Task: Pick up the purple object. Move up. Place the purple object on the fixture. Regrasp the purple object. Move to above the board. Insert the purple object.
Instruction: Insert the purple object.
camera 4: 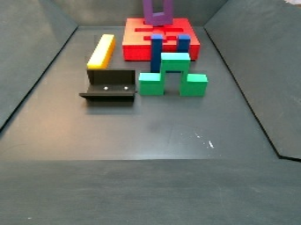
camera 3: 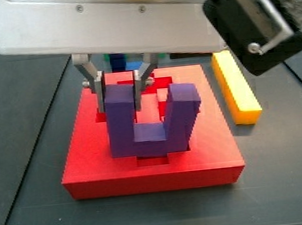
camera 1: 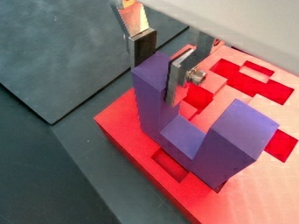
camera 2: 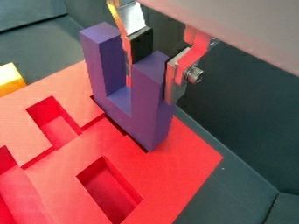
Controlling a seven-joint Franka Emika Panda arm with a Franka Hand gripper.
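Note:
The purple object [camera 1: 216, 131] [camera 2: 140, 109] [camera 3: 153, 134] is a U-shaped block standing upright on the red board [camera 1: 126, 118] [camera 2: 176, 166] [camera 3: 153, 180], prongs up, with its base at a dark cutout near the board's edge. My gripper [camera 1: 159, 83] [camera 2: 159, 74] [camera 3: 117, 88] comes down from above and is shut on one prong, with a silver finger on each side of that prong's top. The other prong stands free. In a side view the purple object [camera 4: 157, 10] shows at the far end of the board [camera 4: 135, 48]. The fixture [camera 4: 109, 88] stands in front of the board.
A long yellow bar [camera 4: 102, 51] [camera 3: 236, 86] lies beside the board. A blue-and-green block cluster [camera 4: 171, 75] stands just in front of the board, next to the fixture. Dark grey floor and sloping walls surround everything.

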